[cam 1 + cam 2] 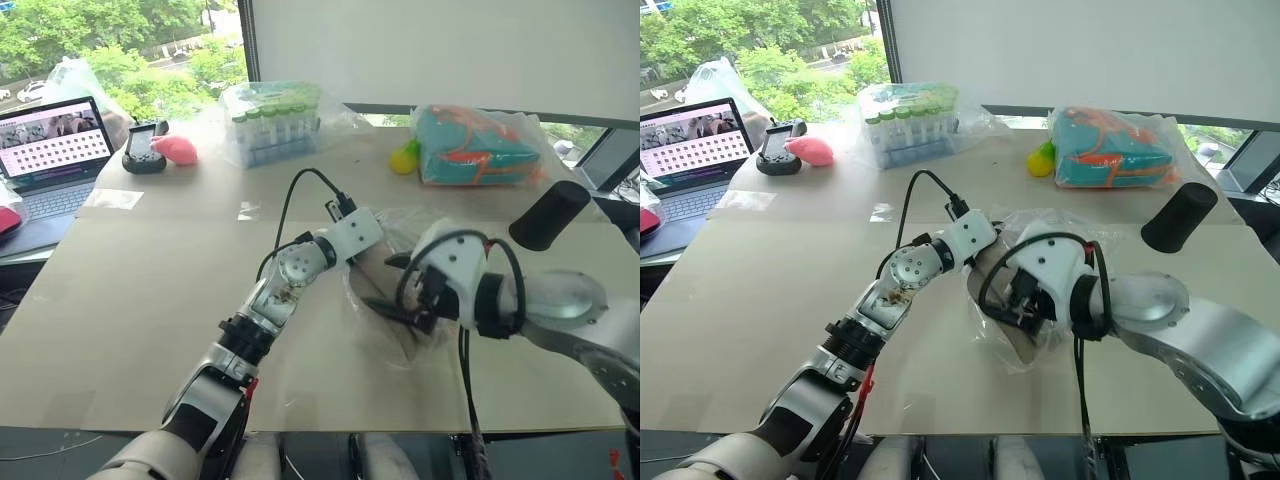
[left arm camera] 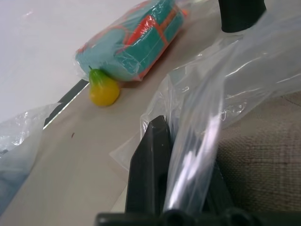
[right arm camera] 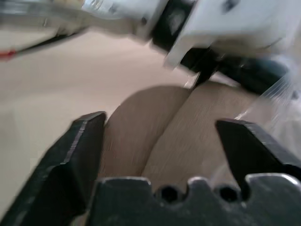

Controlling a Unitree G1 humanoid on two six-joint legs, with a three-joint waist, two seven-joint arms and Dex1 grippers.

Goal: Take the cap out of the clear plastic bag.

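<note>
left gripper [image 2: 188, 155] pinching clear plastic bag [image 2: 244, 80], cap [image 3: 160, 132] inside

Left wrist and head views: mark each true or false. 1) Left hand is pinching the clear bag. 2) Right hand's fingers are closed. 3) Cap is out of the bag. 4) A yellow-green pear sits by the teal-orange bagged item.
1) True: the left hand is shut on the clear plastic bag.
2) False: the right hand is open, facing the cap.
3) False: the cap is partly in the bag.
4) True: the pear touches the teal-orange item.
</note>
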